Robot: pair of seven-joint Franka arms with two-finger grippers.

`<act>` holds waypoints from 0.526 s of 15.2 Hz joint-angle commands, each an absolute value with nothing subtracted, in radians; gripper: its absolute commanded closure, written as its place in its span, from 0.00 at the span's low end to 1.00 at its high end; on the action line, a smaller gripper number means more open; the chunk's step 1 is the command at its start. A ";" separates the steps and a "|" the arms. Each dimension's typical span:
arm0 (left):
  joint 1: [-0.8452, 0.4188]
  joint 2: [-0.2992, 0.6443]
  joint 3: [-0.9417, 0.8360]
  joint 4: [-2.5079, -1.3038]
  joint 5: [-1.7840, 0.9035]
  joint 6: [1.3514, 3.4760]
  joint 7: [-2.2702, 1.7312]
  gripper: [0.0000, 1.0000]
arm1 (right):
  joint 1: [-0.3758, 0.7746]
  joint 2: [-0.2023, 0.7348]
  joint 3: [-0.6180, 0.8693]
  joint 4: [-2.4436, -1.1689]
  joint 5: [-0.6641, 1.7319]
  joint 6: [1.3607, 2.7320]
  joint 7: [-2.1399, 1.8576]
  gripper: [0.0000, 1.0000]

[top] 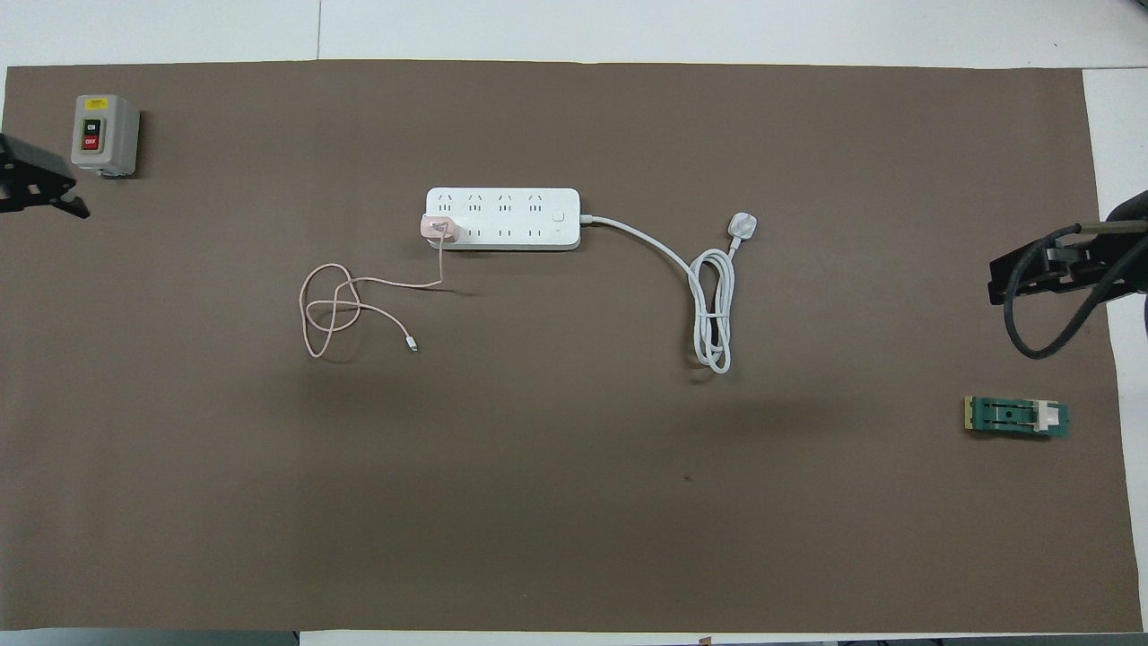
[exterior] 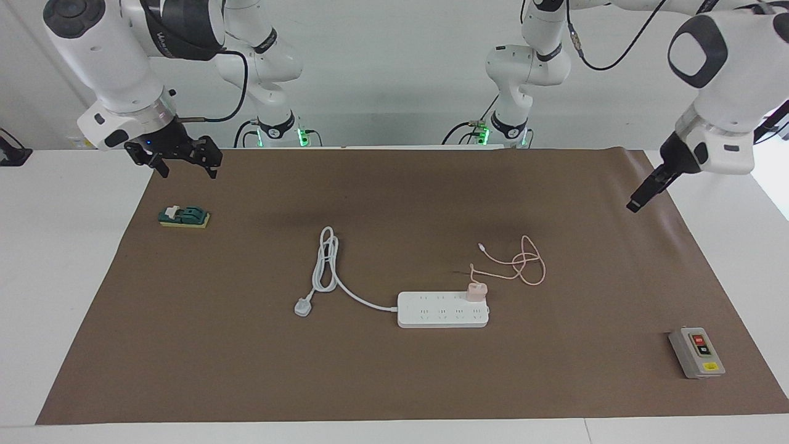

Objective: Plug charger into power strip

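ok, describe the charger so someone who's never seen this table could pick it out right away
Start at the brown mat and find the long white power strip near its middle. The charger sits on the strip's end toward the left arm's end of the table, in the row nearer the robots. It is the only pale-pink cube, with a thin pink cable, unlike the white three-pin plug on its thick white cord.
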State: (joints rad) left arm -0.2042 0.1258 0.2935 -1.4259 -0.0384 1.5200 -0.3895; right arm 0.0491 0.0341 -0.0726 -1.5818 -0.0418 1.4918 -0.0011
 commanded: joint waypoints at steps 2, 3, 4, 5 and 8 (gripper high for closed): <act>-0.198 -0.006 0.281 -1.488 -0.008 1.376 -0.243 0.00 | 0.040 0.028 -0.069 -1.575 -0.021 1.473 -0.015 0.00; -0.199 -0.037 0.281 -1.506 -0.006 1.356 -0.239 0.00 | 0.041 0.028 -0.069 -1.575 -0.021 1.473 -0.015 0.00; -0.199 -0.057 0.281 -1.523 -0.006 1.361 -0.242 0.00 | 0.041 0.028 -0.069 -1.575 -0.021 1.473 -0.015 0.00; -0.202 -0.058 0.279 -1.517 -0.006 1.367 -0.256 0.00 | 0.041 0.028 -0.069 -1.575 -0.021 1.473 -0.015 0.00; -0.216 -0.060 0.268 -1.514 -0.011 1.368 -0.250 0.00 | 0.040 0.028 -0.069 -1.575 -0.021 1.473 -0.015 0.00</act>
